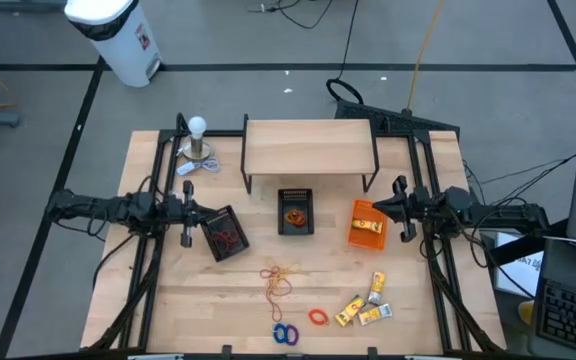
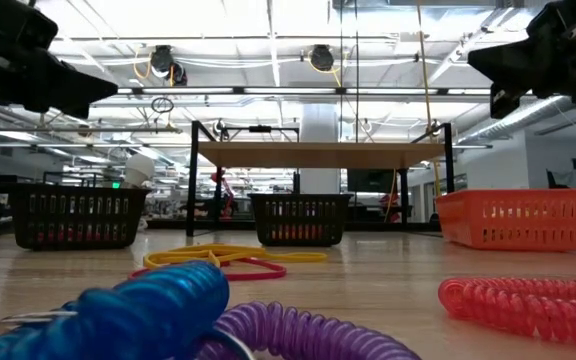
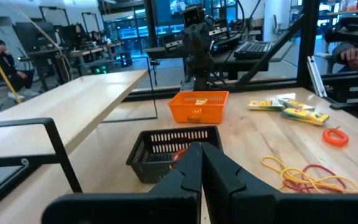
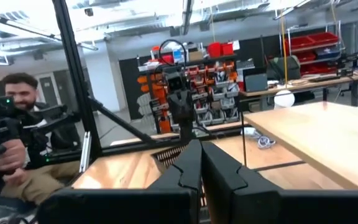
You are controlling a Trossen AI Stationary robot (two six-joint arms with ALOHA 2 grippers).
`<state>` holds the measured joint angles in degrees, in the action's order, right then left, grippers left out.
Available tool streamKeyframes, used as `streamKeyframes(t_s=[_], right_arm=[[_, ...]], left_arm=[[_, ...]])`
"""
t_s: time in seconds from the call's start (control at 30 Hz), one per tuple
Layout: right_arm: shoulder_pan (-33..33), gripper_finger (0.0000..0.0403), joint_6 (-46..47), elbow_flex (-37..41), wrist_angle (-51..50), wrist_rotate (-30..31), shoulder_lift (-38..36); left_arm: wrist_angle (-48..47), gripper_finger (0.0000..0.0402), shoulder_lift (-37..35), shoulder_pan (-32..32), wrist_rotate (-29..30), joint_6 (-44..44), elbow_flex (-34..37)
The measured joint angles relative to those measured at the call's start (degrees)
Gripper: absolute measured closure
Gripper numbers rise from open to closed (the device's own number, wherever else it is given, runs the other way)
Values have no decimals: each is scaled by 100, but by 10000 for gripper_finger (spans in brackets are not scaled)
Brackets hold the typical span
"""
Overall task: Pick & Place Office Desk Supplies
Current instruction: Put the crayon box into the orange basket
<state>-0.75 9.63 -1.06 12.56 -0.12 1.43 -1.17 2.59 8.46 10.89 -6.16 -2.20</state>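
Observation:
The supplies lie loose on the near half of the table: tan, orange and red rubber bands [image 1: 278, 280], blue and purple coiled rings [image 1: 286, 333], an orange ring [image 1: 317, 317] and several yellow packets [image 1: 363, 305]. The bands [image 3: 303, 177] and packets [image 3: 291, 109] also show in the left wrist view. My left gripper [image 1: 196, 210] hangs shut above the table's left side, pointing level toward the middle. My right gripper [image 1: 390, 207] hangs shut above the right side, facing it. Both are empty; their fingers meet in the wrist views [image 3: 201, 165] [image 4: 201, 165].
A tilted black mesh bin [image 1: 226, 232] with red bands stands by my left gripper. A second black bin [image 1: 295, 211] is at the middle and an orange bin [image 1: 366, 223] by my right gripper. A low wooden shelf [image 1: 308, 148] and a white bulb [image 1: 198, 135] stand farther back.

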Motion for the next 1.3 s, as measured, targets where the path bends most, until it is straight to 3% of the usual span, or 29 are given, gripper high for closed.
streamKeyframes(t_s=[0.47,0.67,0.97,1.13,1.3], right_arm=[[0,403,-342,20,-166,-3,26],[0,400,-1,-31,-42,209,69],[77,402,172,-32,-35,375,344],[482,402,279,-431,-338,902,911],[1186,403,267,-1526,-656,1346,1995]], left_arm=[[40,390,0,-56,-23,521,12],[330,400,0,-56,70,388,28],[668,381,2,-56,68,413,26],[627,381,2,-56,66,470,24],[516,380,2,-56,64,481,20]])
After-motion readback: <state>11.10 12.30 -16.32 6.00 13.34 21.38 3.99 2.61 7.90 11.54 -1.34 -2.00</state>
